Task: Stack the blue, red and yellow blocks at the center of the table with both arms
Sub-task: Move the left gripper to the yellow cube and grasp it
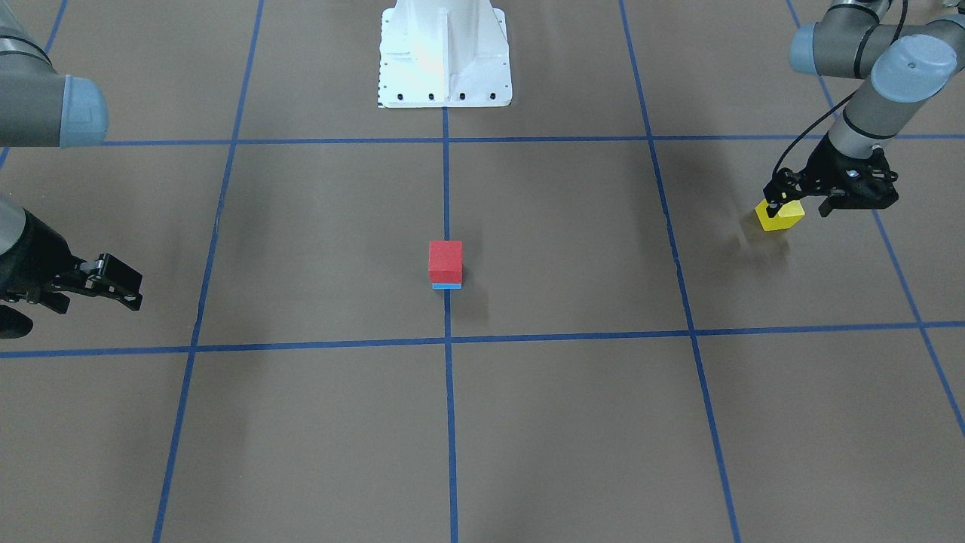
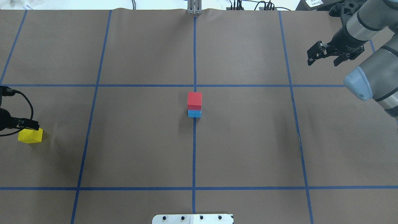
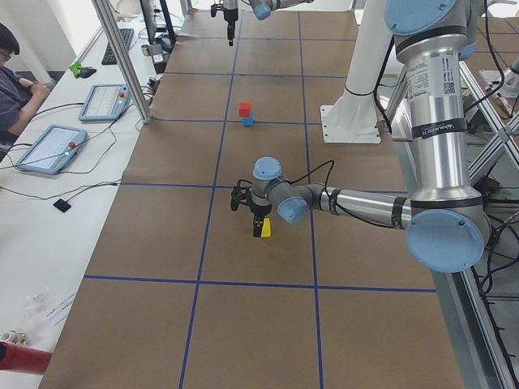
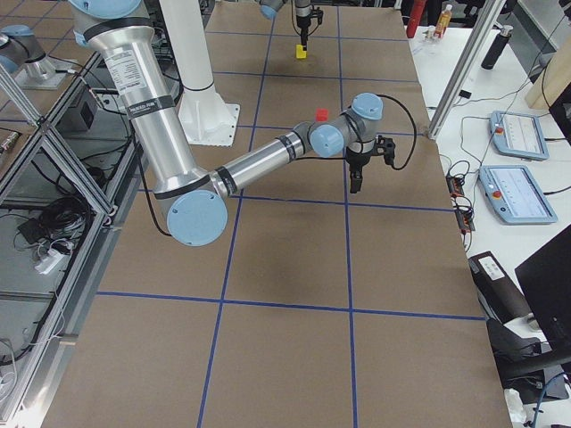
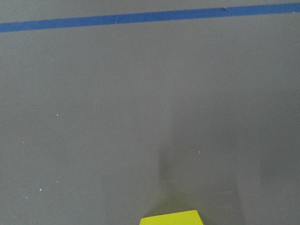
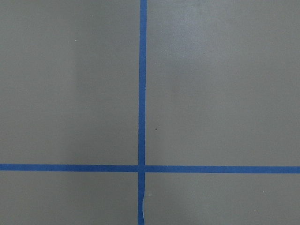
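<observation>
A red block (image 1: 445,260) sits on a blue block (image 1: 446,286) at the table's centre, also in the overhead view (image 2: 195,99). A yellow block (image 1: 780,216) lies far out on my left side (image 2: 30,136). My left gripper (image 1: 799,205) is open just above the yellow block, its fingers spread wider than the block. Only the block's top edge (image 5: 171,219) shows at the bottom of the left wrist view. My right gripper (image 2: 323,61) is open and empty, far out on my right side, above bare table.
The white robot base (image 1: 445,53) stands at the table's edge behind the stack. Blue tape lines (image 6: 142,168) grid the brown table. A side bench with tablets (image 3: 49,146) and an operator runs along the far edge.
</observation>
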Motion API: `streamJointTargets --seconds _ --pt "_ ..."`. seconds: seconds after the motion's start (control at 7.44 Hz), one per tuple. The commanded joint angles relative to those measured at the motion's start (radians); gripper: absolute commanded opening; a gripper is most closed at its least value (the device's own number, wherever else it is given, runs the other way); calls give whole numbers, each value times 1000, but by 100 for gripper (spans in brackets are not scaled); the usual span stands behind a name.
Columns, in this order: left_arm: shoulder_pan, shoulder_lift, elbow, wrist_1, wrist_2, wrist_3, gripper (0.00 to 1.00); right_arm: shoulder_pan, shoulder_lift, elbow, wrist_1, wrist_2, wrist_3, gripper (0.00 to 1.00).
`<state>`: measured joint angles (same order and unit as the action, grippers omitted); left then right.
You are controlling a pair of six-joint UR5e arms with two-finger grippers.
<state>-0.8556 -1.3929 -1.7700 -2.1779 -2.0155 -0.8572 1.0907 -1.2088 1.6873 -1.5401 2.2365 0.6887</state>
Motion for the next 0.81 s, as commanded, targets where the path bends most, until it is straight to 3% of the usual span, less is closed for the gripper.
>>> streamJointTargets --seconds 0.0,0.27,0.4,0.54,0.67 --pt "16 0 17 0 -2 -2 100 2 0 2 0 0 0 99" --pt "26 0 18 -5 -11 -2 100 2 -5 12 0 0 2 99" --pt "27 0 18 -5 -11 -2 90 2 -11 23 -2 0 2 99" --pt "27 0 17 -6 -11 1 55 2 -11 23 -2 2 2 99" --pt "27 0 15 -3 -9 -2 13 0 -11 23 -2 0 2 99"
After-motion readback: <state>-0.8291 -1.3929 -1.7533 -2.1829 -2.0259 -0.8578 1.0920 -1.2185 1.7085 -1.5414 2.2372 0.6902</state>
